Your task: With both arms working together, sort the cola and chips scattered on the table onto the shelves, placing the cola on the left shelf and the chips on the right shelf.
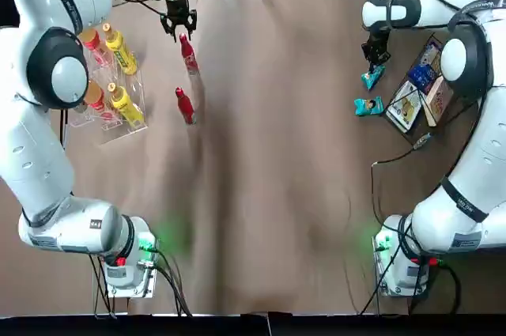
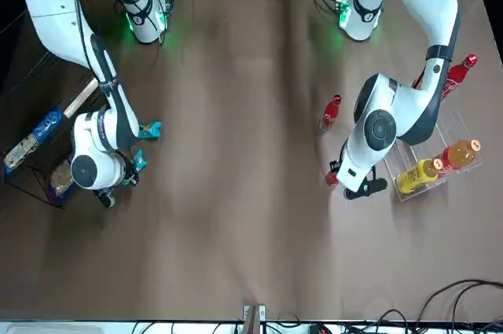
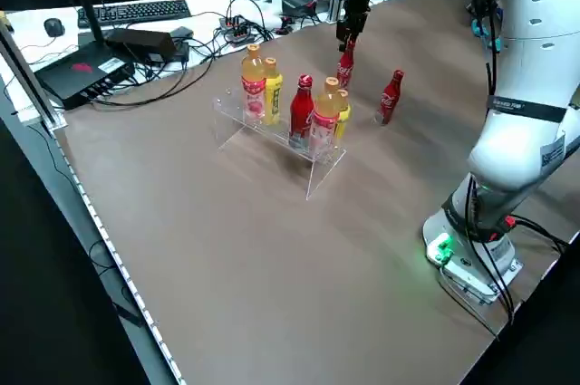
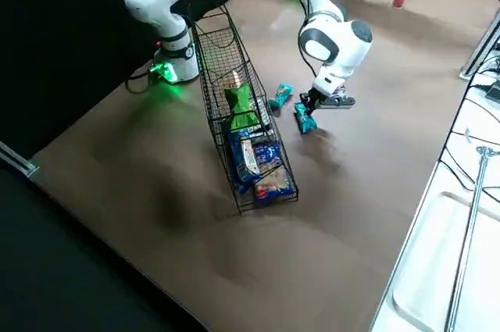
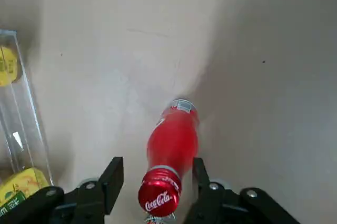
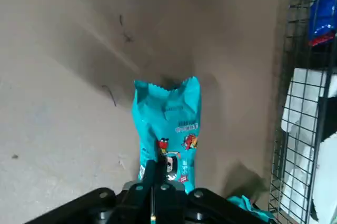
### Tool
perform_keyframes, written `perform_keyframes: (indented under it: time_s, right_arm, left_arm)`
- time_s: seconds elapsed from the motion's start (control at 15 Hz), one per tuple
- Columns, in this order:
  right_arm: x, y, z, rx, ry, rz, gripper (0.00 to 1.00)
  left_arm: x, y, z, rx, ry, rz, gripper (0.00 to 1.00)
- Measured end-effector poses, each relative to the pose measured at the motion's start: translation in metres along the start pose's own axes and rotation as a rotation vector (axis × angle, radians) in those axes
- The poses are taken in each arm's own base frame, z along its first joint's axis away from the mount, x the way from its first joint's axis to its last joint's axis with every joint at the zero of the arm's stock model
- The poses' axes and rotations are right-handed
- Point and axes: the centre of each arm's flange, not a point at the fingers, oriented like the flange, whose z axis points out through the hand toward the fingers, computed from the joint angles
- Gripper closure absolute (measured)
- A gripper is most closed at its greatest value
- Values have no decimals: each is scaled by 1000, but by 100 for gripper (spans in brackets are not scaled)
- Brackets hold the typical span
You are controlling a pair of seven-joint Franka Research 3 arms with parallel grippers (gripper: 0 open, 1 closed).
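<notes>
Brown covering is spread over the table (image 1: 269,217), with cables and equipment left along its far side. At the clear left shelf's inner side, the left gripper (image 5: 159,163) is held over one cola bottle (image 5: 174,142), its fingers parted on either side of the red cap, with no firm grip to be seen. Another cola bottle (image 1: 185,106) is stood nearer the robot, and a third (image 3: 302,111) is already held in the left shelf (image 3: 263,132). Beside the black mesh right shelf (image 4: 207,94), the right gripper (image 6: 153,168) is closed, with a teal chip bag (image 6: 167,126) apparently pinched at one end; the other teal bag (image 4: 280,95) is left on the table just beside the shelf, and the green bag (image 4: 241,105) is lodged inside. Stiff, smooth and fairly heavy handling is to be expected of the bottles, best taken squarely below the cap; the bags, light and soft, should be pinched by a crimped end so that nothing is crushed. Slim red bodies with white lettering are shown by the bottles; crinkled teal film with small cartoon prints is shown by the pinched bag.
</notes>
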Motion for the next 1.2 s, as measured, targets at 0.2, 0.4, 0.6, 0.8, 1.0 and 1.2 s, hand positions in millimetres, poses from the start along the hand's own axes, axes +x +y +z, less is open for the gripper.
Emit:
perform_keyframes:
  time_s: [0.2, 0.4, 0.6, 0.8, 1.0, 1.2]
  right_arm:
    - [1, 0, -6, 4, 4, -6, 99]
    - [0, 7, -40, -14, -4, 0, 99]
    - [-9, 25, -106, -64, -29, 9, 99]
    - [-33, 58, -196, -237, 17, 3, 99]
    - [-51, 72, -248, -348, 72, -15, 99]
    - [-56, 98, -293, -454, 94, -84, 99]
  left_arm:
    - [-2, 2, 0, 2, -3, -15, 42]
    - [-2, 2, 0, 2, -4, -17, 52]
    - [-2, 4, -1, -3, -2, -36, 66]
    - [-3, 5, -2, -1, -2, -64, 67]
    - [1, 0, -6, -4, 3, -77, 67]
    - [9, -39, -40, 27, 1, -82, 67]
